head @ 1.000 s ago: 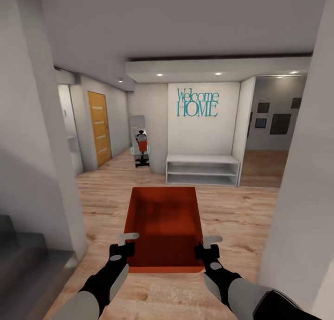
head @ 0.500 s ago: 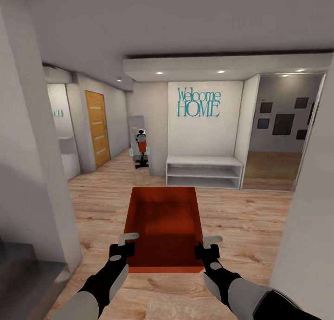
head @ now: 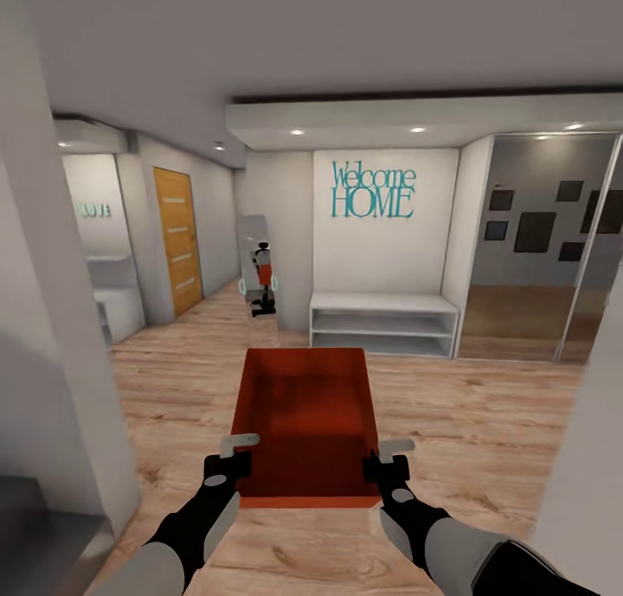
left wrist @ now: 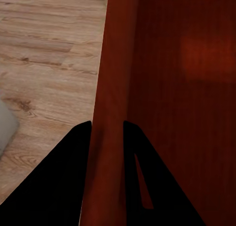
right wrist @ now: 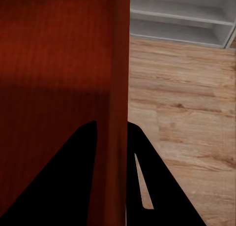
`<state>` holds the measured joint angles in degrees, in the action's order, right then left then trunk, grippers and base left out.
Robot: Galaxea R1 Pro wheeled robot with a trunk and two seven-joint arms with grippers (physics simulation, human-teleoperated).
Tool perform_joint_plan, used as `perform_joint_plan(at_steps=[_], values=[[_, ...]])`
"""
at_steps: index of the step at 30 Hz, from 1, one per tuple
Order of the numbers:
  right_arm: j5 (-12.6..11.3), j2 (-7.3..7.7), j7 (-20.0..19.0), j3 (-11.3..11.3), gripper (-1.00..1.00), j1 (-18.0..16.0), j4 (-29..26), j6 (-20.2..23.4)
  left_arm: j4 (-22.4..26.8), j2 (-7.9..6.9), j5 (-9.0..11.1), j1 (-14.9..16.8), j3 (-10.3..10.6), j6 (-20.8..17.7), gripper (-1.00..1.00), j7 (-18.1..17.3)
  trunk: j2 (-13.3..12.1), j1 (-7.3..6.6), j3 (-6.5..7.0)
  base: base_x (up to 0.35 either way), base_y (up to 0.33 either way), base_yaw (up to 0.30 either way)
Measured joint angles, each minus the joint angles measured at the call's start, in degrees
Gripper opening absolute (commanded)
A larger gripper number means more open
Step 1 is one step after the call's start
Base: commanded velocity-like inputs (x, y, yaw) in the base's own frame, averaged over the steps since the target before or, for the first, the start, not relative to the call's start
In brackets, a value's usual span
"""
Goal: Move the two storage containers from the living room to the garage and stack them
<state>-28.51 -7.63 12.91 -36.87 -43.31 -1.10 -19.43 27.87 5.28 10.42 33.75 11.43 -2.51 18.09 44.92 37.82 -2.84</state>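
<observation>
One storage container [head: 305,419] is in sight, an orange-red open-topped bin held in the air ahead of the robot over the light wood plank floor [head: 484,432]. Two end effectors carry it. The left end effector [head: 235,451] is clamped on the container's left wall near its near corner; in the left wrist view the two dark fingers [left wrist: 73,157] sit one on each side of that wall [left wrist: 110,113]. The right end effector [head: 387,454] grips the right wall near the other near corner, and its wrist view shows the fingers [right wrist: 83,152] straddling the wall edge [right wrist: 118,88] the same way.

Both arms reach forward roughly parallel, low in the head view, forearms angled slightly inward toward the bin.

Ahead stands one low white shelf unit [head: 383,323] against a white wall bearing one teal "Welcome HOME" sign [head: 373,191]. To the left of the shelf is one tall standing mirror showing the robot's own reflection with the bin, and further left one orange wooden door [head: 177,237]. A white wall corner [head: 52,336] stands close on the left, another wall edge [head: 597,458] close on the right. Several dark picture frames [head: 534,231] show to the right beyond the shelf.
</observation>
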Motion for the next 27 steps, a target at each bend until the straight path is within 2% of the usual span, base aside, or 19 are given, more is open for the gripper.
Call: perform_joint_plan(at_steps=[27], values=[[0.07, 0.01, -0.02, 0.07, -1.00, 0.00, -0.01, 0.01, 0.00, -0.01, 0.07, 0.00, 0.06, 0.00, -1.00, 0.01, 0.00, 0.00, 0.00, 0.322, 0.000, 0.000]])
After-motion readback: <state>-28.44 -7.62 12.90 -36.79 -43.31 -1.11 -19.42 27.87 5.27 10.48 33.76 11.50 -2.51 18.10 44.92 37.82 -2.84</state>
